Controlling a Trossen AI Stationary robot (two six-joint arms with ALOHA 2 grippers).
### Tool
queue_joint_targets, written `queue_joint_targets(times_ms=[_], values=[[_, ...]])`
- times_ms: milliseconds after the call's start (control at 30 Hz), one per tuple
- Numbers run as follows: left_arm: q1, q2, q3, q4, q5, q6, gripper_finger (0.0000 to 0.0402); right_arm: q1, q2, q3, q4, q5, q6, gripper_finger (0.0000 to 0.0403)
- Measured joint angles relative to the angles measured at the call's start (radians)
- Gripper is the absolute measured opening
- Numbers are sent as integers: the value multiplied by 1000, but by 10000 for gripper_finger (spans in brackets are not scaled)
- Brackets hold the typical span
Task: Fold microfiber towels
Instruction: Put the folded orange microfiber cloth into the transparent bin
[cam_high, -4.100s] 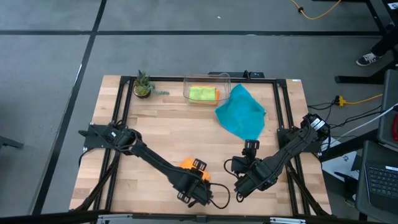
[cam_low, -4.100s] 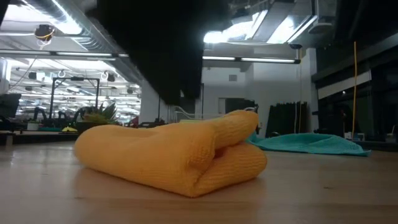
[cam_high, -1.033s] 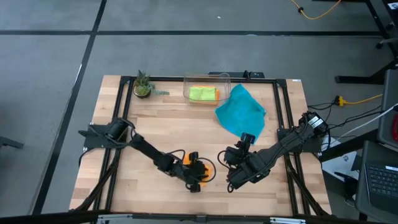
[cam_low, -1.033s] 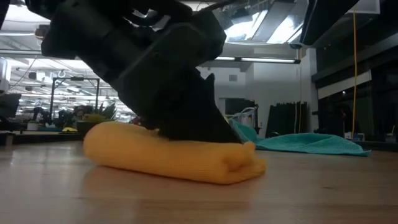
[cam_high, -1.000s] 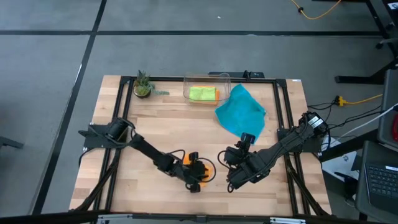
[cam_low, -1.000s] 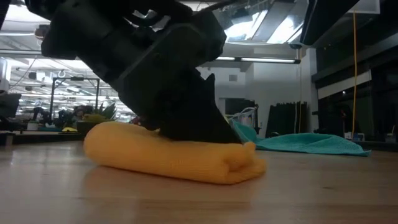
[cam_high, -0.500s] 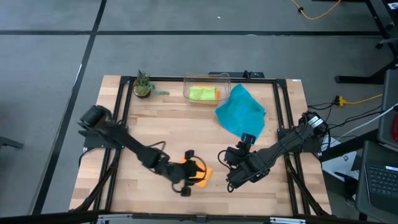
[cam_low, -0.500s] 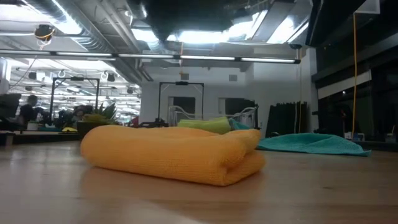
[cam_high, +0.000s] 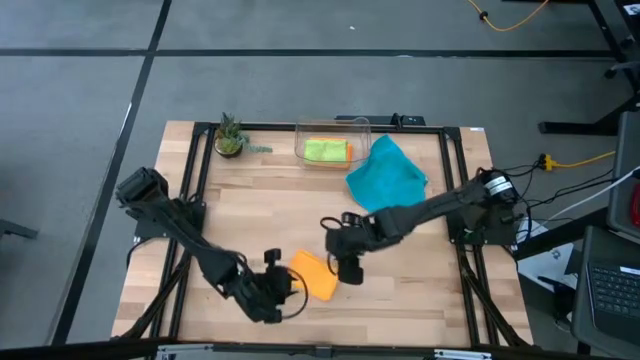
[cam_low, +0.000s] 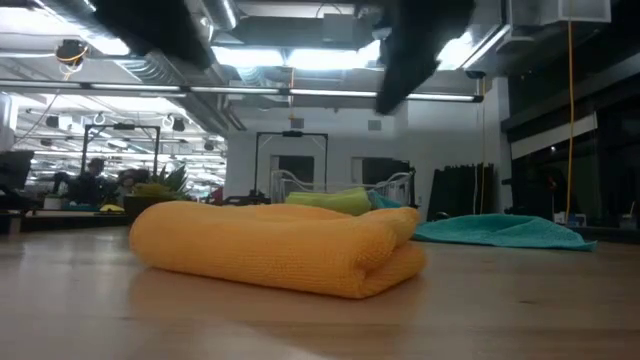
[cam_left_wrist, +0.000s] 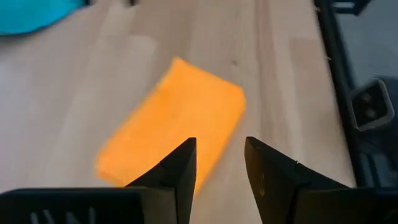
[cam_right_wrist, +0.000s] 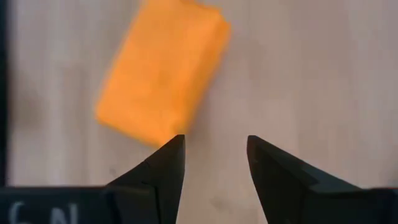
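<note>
Near the bench's front edge lies my folded orange towel (cam_high: 314, 275), soft and light; both my left gripper (cam_high: 272, 290) and right gripper (cam_high: 349, 268) hover spread, empty. I'd pinch its folded edge.

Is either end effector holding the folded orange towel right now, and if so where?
No. The orange towel lies free on the table; the left end effector and right end effector are both open, with nothing between their fingers.

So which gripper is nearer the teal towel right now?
Right. The right gripper hovers by the folded orange towel, just short of the teal towel; the left gripper sits farther, at the table's near edge.
</note>
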Motion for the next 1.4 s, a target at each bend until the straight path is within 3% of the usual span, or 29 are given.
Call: queue_joint_targets(times_ms=[133, 400, 700, 1033, 1400], values=[[-30, 56, 1, 34, -13, -18, 130, -72, 0, -107, 169, -151, -4, 205], [-3, 185, 0, 80, -21, -28, 130, -165, 0, -316, 478, -235, 59, 293], [36, 215, 1, 143, 5, 24, 130, -208, 59, -483, 853, -467, 244, 303], [36, 214, 1, 153, 17, 25, 130, -209, 184, -418, 903, -496, 243, 303], [39, 214, 1, 147, 65, 24, 130, -231, 181, -404, 850, -512, 215, 303]])
